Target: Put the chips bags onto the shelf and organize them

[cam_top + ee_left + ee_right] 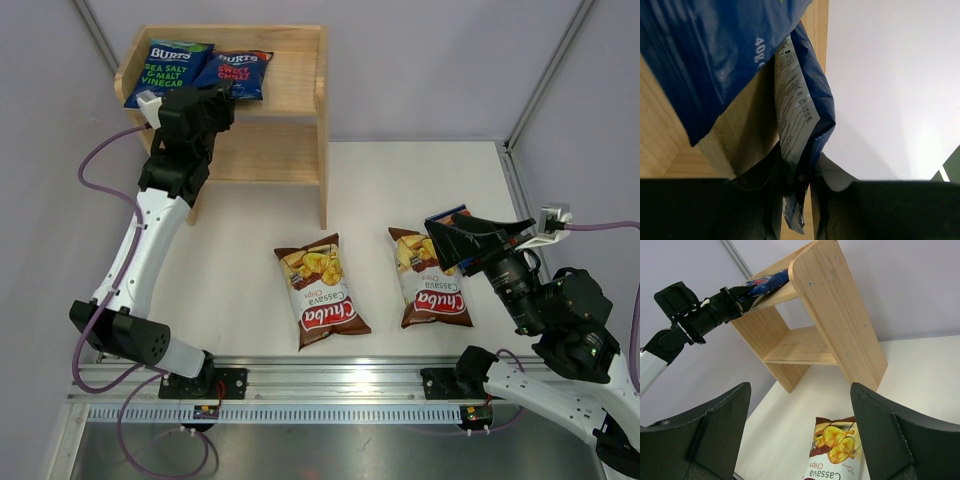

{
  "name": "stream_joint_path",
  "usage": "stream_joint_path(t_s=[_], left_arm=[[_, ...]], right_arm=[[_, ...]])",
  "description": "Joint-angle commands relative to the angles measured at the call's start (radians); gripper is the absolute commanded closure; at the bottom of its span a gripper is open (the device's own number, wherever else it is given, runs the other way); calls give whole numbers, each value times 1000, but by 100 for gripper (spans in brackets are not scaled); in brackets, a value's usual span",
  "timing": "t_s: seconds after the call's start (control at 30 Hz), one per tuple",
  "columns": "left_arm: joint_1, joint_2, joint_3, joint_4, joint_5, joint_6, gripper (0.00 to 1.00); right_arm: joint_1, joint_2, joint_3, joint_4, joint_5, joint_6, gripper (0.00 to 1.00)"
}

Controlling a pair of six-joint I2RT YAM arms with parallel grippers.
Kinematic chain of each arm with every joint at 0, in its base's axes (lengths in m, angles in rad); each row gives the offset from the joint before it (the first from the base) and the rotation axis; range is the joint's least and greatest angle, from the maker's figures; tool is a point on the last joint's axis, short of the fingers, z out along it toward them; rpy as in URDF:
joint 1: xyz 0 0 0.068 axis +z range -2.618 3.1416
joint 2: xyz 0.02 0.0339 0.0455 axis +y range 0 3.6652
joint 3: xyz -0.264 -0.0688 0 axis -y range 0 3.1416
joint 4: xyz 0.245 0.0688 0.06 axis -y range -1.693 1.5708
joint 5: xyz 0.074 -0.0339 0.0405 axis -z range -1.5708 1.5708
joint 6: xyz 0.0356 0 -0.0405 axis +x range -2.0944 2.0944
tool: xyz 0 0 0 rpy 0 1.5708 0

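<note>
The wooden shelf stands at the back left. Two blue Burts chips bags lie on its top tier: a sea-salt one and a red-labelled one. My left gripper is shut on the near edge of the red-labelled bag, its jaws pinching the seam. Two brown Chuba bags lie flat on the table, one in the middle and one to the right. My right gripper hovers open over the right Chuba bag, holding nothing. A blue corner peeks from under it.
The shelf's lower tier holds nothing. Its right side panel stands between the shelf and the bags. Grey walls close in at the back and both sides. A metal rail carrying the arm bases runs along the near edge.
</note>
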State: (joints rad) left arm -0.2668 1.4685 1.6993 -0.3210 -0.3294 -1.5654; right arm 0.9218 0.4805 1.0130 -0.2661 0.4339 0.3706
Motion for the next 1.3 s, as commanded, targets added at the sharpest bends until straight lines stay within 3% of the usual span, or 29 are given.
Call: stream_joint_path(t_s=[0.0,0.07,0.2,0.37,0.7,0.8,0.9,1.07,1.27], left_arm=[[5,1,62,37,-77,31,88],[5,3,75,36,-85,51,88],[5,15,102,2,-82,88,71],[5,33,125,-41,-71,117,62],[5,102,327,-320,-79,159,42],[5,118,370,-380,-73,156,22],[5,124,408,-421,-51,153,9],[6,127,413,-469,-46,139,1],[6,147,436,-498,-4,150,1]], right_arm=[[-5,-6,-7,38,37,-6,12],[-4,-6,-7,34,35,-4,11],[-4,-14,-10,27,37,-1,12],[-4,-22,-10,24,35,2,12],[-5,-34,-4,15,37,8,12],[-3,-36,-4,16,39,7,12],[-5,-34,-4,18,39,7,12],[-5,-36,-5,18,34,11,12],[-5,-42,-2,8,31,10,12]])
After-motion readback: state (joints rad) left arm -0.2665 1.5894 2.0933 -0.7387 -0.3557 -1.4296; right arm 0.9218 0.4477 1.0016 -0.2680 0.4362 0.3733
